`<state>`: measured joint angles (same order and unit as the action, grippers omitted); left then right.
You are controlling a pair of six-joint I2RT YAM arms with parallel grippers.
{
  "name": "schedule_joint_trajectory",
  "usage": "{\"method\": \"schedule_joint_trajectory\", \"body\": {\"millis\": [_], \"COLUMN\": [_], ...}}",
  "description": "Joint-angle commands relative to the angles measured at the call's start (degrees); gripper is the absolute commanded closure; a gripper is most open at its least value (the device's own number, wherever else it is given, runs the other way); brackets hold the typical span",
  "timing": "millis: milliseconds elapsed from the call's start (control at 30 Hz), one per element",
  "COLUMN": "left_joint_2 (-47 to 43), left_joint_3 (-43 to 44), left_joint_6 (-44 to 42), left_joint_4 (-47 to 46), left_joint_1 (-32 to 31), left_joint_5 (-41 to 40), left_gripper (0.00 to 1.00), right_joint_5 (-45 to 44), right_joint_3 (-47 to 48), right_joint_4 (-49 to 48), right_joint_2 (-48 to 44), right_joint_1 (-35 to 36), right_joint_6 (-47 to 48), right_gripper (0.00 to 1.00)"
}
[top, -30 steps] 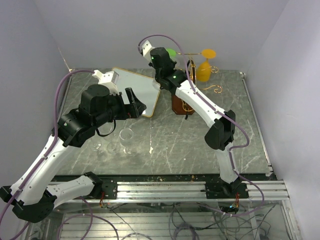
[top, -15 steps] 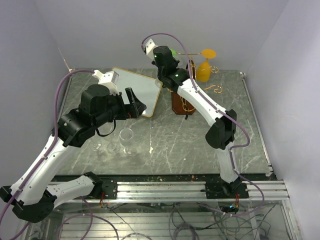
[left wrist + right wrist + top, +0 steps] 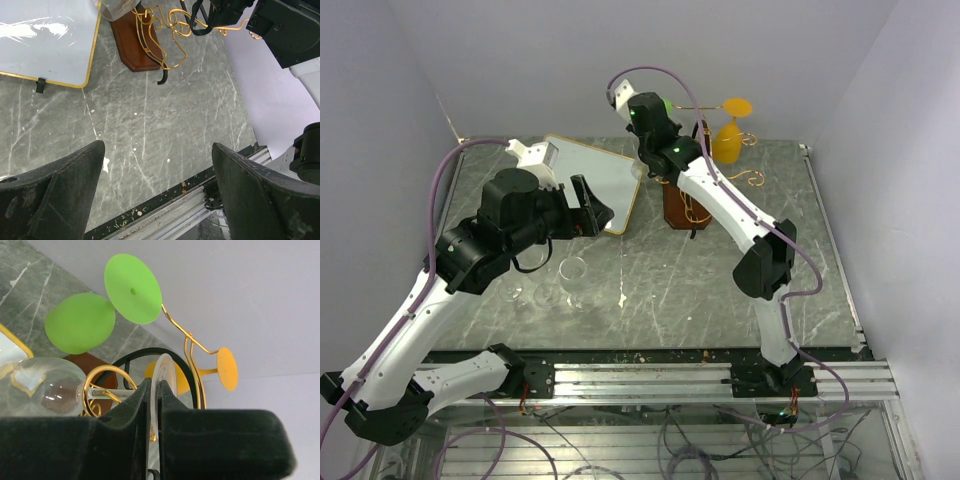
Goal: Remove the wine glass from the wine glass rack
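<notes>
We find the right pincer (image 3: 154,390) closed tight on the clear wine glass (image 3: 45,385) at its foot, centre frame; we advise sliding it level along the thin gold wire rack (image 3: 132,45).

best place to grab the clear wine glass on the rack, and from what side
Take the wine glass by its flat foot, coming from the foot end, opposite the bowl. The stem lies in the rack's gold curl, and the bowl is round and wide. The right pincer clamps it there.
</notes>
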<state>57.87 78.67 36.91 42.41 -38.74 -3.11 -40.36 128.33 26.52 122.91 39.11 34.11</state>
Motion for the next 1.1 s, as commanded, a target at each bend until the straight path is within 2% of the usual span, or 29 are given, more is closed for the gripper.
{"method": "schedule_joint_trajectory", "body": {"millis": [0, 200, 433, 767, 1067], "left_joint_2": [-0.1, 0.1, -0.4, -1.7, -6.1], "left_joint_3": [-0.4, -0.5, -0.9, -1.7, -2.6], "left_joint_6": [0.5, 0.9, 1.6, 3.3, 3.9], "left_joint_4": [-3.1, -3.6, -3.8, -5.4, -8.1], "left_joint_1": [-0.3, -0.2, -0.2, -0.2, -0.3], "left_joint_5": [1.8, 2.3, 1.9, 1.3, -2.4], "left_gripper": [0.02, 0.02, 0.02, 0.04, 0.05], "right_joint_5": [-0.3, 0.4, 3.8, 11.8, 17.7], "right_joint_3": [-0.8, -5.5, -6.5, -9.3, -9.5], "right_joint_4": [0.7, 1.3, 4.7, 6.2, 5.7], "right_joint_2": [-5.2, -9.0, -11.6, -18.1, -24.1], "right_joint_1": [-0.1, -0.1, 0.0, 0.0, -0.1], "right_joint_6": [-2.6, -4.5, -10.0, -25.2, -41.1], "right_gripper": [1.0, 1.0, 1.0, 1.0, 1.0]}}
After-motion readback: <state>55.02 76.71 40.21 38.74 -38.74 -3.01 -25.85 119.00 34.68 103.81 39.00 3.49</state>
